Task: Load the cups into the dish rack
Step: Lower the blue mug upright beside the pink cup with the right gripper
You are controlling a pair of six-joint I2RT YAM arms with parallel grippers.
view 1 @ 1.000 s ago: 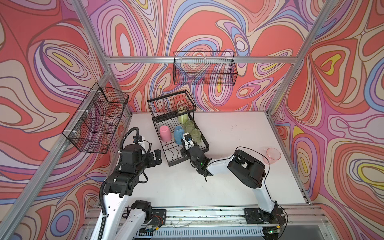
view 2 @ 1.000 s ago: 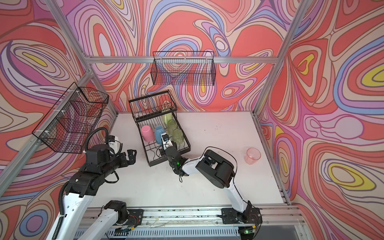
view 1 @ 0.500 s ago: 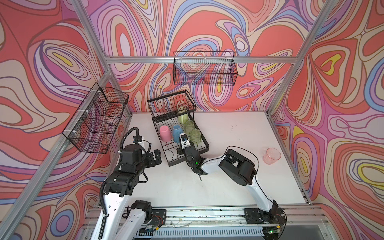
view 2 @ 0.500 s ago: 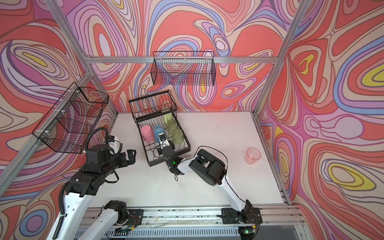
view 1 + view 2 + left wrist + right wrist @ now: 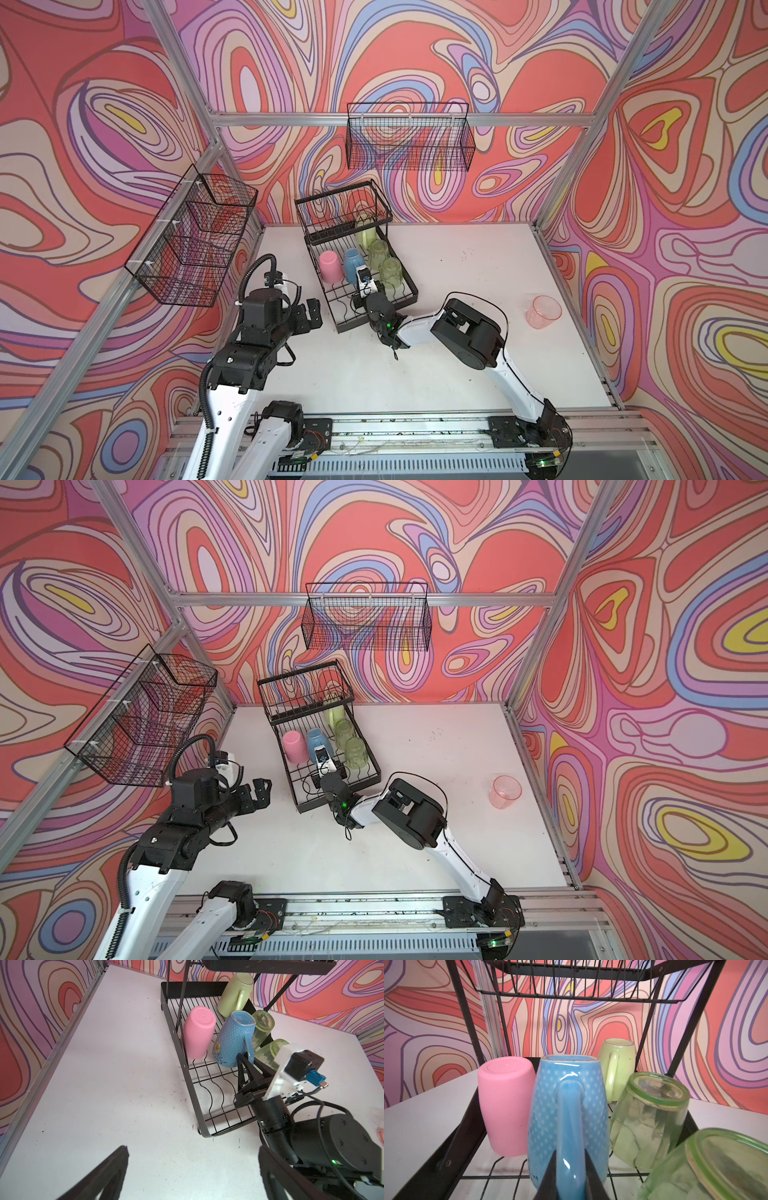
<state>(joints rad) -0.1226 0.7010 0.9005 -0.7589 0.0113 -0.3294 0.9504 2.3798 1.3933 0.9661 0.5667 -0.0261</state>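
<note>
Your right fingers (image 5: 547,1182) were clamped on the handle of the blue mug (image 5: 544,1109), which sat rim-down in the dish rack (image 5: 189,1084)'s lower tray between the pink tumbler (image 5: 506,1105) and a green tumbler (image 5: 648,1122). Mug was glossy dotted blue with a flower print. Your left fingers (image 5: 104,1176) stood wide open over the desk (image 5: 104,1064) beside the rack, empty.

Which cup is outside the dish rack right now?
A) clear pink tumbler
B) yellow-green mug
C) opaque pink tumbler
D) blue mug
A: the clear pink tumbler stands alone on the right side of the table, well apart from the dish rack. The other five sit bottom-up in its lower tray, including the blue mug, whose handle the right gripper pinches.
</note>
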